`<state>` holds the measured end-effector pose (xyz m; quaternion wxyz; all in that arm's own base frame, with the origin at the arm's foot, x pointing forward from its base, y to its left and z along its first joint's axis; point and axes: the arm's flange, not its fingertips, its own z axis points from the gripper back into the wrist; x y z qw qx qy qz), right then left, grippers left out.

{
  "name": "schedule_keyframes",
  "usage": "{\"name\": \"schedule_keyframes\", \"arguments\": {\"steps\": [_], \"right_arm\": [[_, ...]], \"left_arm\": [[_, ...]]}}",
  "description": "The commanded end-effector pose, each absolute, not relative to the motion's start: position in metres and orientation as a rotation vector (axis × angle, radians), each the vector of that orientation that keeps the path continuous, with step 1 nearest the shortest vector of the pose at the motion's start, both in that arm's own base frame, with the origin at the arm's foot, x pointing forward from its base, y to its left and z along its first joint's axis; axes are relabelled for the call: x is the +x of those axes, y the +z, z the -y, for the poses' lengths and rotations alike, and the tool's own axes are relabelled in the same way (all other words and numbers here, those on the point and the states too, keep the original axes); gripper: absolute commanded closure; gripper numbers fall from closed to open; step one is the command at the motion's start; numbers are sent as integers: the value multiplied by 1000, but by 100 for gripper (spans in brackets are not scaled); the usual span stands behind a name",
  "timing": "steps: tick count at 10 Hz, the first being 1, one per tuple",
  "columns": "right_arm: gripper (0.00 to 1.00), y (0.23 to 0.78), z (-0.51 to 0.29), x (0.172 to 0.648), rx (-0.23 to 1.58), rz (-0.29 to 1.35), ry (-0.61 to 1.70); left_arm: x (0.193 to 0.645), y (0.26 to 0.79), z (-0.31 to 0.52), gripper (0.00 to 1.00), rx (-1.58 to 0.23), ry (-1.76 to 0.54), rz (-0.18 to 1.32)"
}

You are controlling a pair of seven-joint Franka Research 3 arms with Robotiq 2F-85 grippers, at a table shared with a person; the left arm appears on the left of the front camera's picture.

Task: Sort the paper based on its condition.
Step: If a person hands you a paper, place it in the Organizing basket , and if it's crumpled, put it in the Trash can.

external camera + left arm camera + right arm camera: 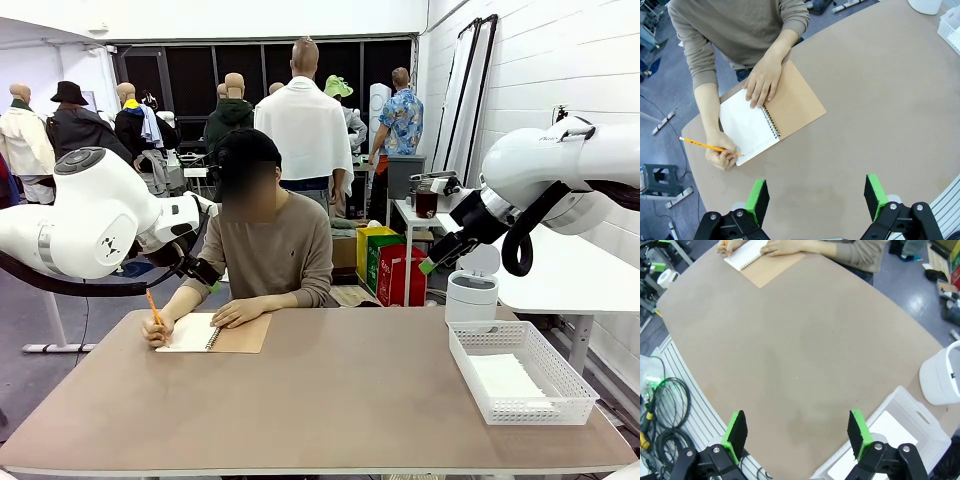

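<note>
A white sheet of paper (505,378) lies flat in the white mesh basket (470,350) at the table's right end; the right wrist view shows the paper (883,426) inside the basket (912,407) too. My left gripper (207,278) hangs open above the table's far left, near the person's arm. In its own view the left gripper (816,196) holds nothing and looks down on bare tabletop. High over the right side, my right gripper (428,266) is open, and in its wrist view the right gripper (796,431) has nothing between its pads.
The person writes with a yellow pencil (702,145) in a spiral-bound notebook (767,117) with a brown cover, one hand flat on the page; the notebook (215,333) lies at the far left. A white round bin (471,295) stands behind the basket.
</note>
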<state>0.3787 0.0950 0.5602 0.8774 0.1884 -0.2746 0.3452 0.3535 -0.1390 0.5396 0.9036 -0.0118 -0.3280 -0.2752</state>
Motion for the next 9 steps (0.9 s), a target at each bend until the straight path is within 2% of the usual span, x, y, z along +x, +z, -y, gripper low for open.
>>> {"name": "schedule_keyframes", "arguments": {"steps": [1,9], "right_arm": [[0,560,-96,380,394,567,722],[0,560,-96,380,394,567,722]], "left_arm": [[354,539,138,0,-26,-568,677],[354,539,138,0,-26,-568,677]]}}
